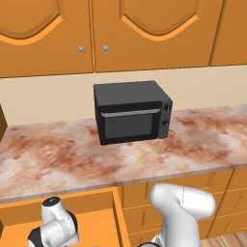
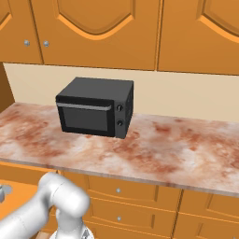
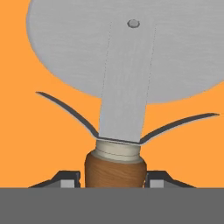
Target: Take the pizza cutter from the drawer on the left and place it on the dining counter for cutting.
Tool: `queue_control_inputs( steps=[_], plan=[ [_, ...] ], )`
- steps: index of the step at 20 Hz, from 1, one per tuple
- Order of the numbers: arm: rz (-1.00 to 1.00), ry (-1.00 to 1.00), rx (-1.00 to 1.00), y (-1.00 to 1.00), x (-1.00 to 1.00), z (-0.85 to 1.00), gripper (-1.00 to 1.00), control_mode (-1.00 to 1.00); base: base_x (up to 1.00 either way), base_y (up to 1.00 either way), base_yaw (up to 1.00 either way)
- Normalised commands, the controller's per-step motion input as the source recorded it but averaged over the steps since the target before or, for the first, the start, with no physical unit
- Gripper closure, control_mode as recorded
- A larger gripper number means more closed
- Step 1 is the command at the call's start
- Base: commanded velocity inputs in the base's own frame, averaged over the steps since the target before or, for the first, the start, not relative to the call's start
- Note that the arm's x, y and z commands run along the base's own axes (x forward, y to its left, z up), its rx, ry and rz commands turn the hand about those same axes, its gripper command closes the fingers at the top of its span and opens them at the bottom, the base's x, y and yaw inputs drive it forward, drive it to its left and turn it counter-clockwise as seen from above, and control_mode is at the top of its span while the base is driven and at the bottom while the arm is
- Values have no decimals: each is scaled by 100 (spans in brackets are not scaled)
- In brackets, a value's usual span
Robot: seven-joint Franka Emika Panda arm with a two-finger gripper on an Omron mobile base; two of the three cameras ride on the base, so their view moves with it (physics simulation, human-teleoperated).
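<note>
The arm is reaching down into the open drawer [image 1: 91, 212] at the left, under the marbled table [image 1: 58, 159], and the hand view has the pizza cutter [image 3: 118, 78] dead ahead, lying on the plain orange drawer floor. The gripper [image 3: 114, 181] has its jaws either side of the brown wooden handle, fingertips [image 3: 68, 183] right up against it, so this reads as a grip on the handle, or one just closing.

The worry: the hold sits near the collar end of a round, smooth handle, with the wide steel wheel hanging out front. Lift too fast and that heavy blade could swing or twist the handle between the jaws. The curved guard wings could also catch the drawer's front wall on the way out.

Nothing else is visible in the drawer. Over to the right, the black microwave [image 1: 131, 112] stands on the table, door shut.
</note>
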Motion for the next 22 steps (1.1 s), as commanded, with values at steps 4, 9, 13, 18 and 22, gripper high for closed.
queue_control_inputs(
  steps=[4,9,13,18,22],
  plan=[
    [1,-14,-1,-16,-29,51,100,-100,0,0,0],
    [0,-5,0,-38,-11,70,100,-100,0,0,0],
    [0,-1,0,-35,-28,77,100,-100,0,0,0],
    [-1,1,0,-12,-2,89,100,-100,0,0,0],
    [-6,1,0,-15,-1,78,100,-100,0,0,0]
  ],
)
